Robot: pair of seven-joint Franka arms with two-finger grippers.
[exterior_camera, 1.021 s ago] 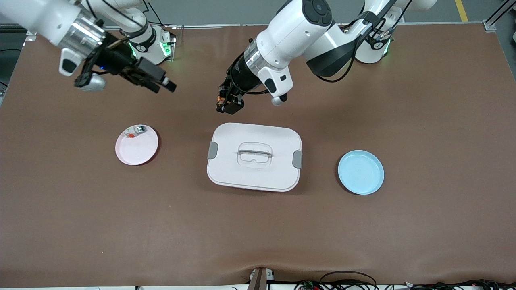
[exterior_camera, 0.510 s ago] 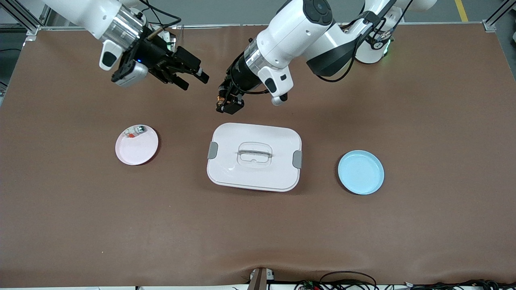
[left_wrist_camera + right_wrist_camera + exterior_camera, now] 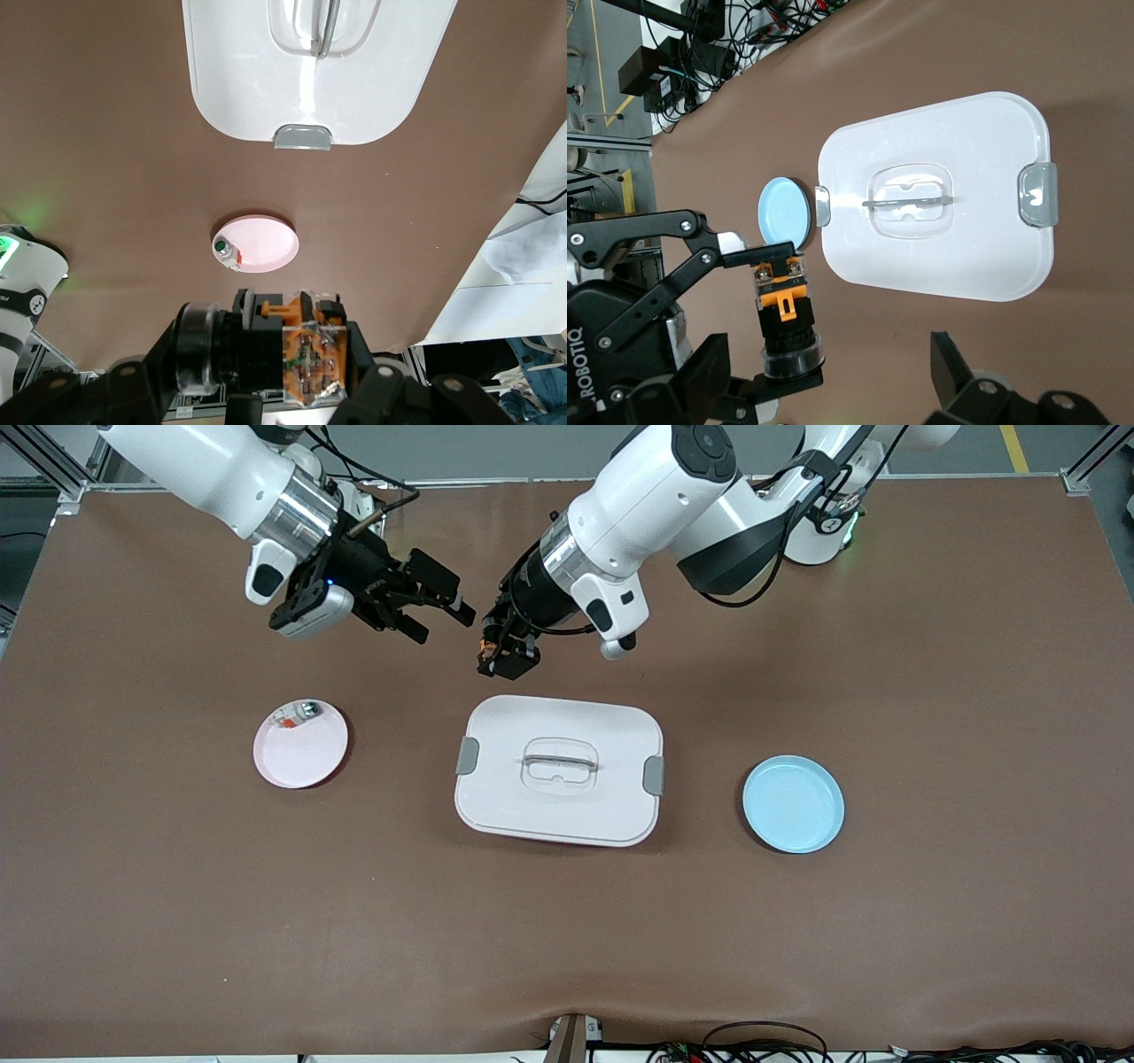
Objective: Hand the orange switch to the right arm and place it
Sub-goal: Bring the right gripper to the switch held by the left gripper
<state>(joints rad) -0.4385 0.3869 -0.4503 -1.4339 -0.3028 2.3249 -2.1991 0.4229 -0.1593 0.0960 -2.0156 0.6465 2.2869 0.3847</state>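
The orange switch [image 3: 486,642], a black block with an orange end, hangs over bare table just past the white lidded box [image 3: 559,771], toward the arms' bases. My left gripper [image 3: 500,657] is shut on it. In the left wrist view the switch [image 3: 292,350] fills the gap between the fingers of the left gripper [image 3: 301,376]. My right gripper [image 3: 441,623] is open, close beside the left one, toward the right arm's end. In the right wrist view the switch [image 3: 784,310] stands ahead of the right gripper [image 3: 833,390], nearer one finger [image 3: 700,381], with no contact visible.
A pink plate [image 3: 300,743] holds a small whitish part [image 3: 297,714] toward the right arm's end. A blue plate [image 3: 793,803] lies toward the left arm's end. The box has grey latches and a clear handle [image 3: 560,763].
My right arm has swung from its end of the table toward the left gripper, staying open. The left gripper has hardly moved and keeps the switch.
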